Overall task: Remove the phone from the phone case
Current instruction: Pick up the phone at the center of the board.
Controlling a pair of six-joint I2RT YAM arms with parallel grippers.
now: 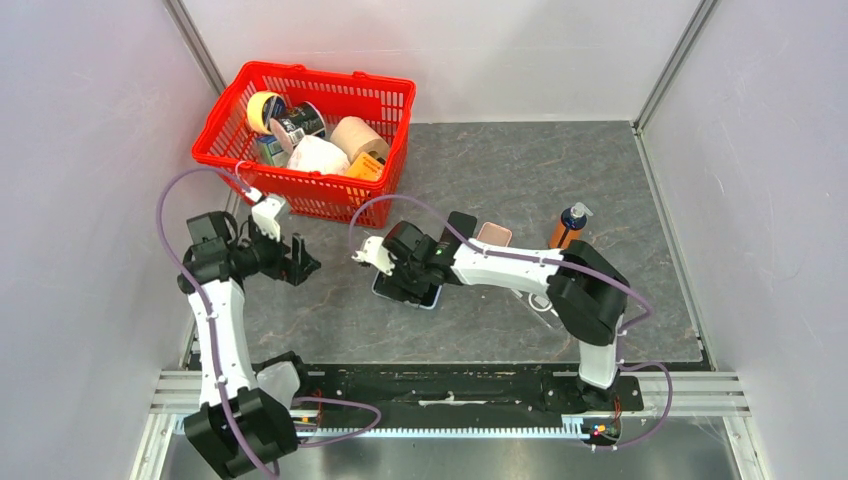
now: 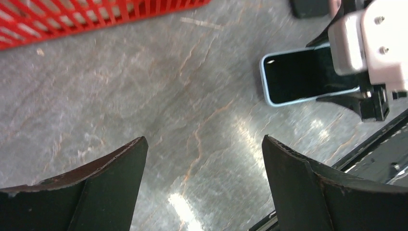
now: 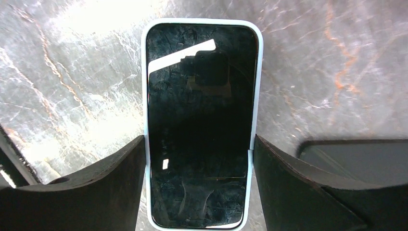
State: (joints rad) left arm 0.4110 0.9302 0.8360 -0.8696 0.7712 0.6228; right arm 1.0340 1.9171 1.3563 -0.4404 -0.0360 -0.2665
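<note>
Phone (image 3: 202, 120) in case (image 3: 260, 72), right hand (image 3: 198, 144) gripping; basket (image 1: 300, 197) labels (image 1: 296, 126) unreadable.

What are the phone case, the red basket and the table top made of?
The phone case looks like soft plastic or silicone: pale, matte rim. The red basket is moulded plastic, judging by its lattice walls. The table top looks like grey stone with rusty veins and glare, maybe only a printed sheet.

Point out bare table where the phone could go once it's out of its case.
Free: the far stretch between basket and bottle; the right side past the bottle; the near strip between left gripper and phone. Crowded: around the phone, which the right gripper clamps, with a pink item behind.
</note>
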